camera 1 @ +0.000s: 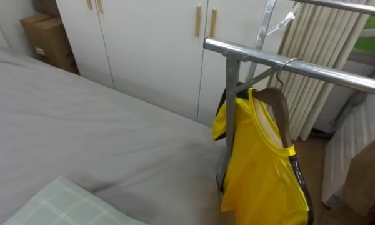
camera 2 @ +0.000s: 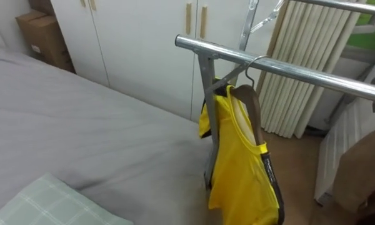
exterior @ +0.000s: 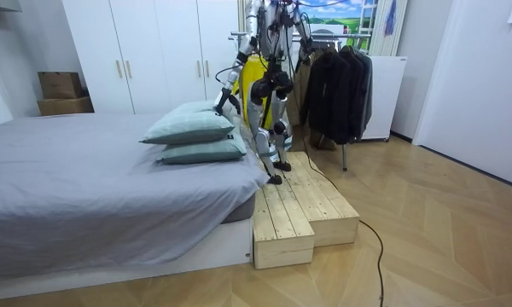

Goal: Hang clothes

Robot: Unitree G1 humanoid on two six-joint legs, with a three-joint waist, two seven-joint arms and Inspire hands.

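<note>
Judging by how things lie, the hanging step looks done. The yellow shirt (camera 1: 262, 169) sits on a wooden hanger (camera 1: 276, 100) whose hook is over the metal rail (camera 1: 312, 67), at about the robot's one o'clock, with the bed (camera 1: 81, 119) off at its nine o'clock. The robot stands on the wooden platform (exterior: 299, 205) between bed and rail. Its left hand (exterior: 224, 96) hangs low at its side, apart from the shirt and at roughly seven o'clock from it in the room view. Its fingers stand wide open, and nothing shows in it. The next move, I'd guess, calls for leaving the hanger undisturbed and turning to fetch another garment.
</note>
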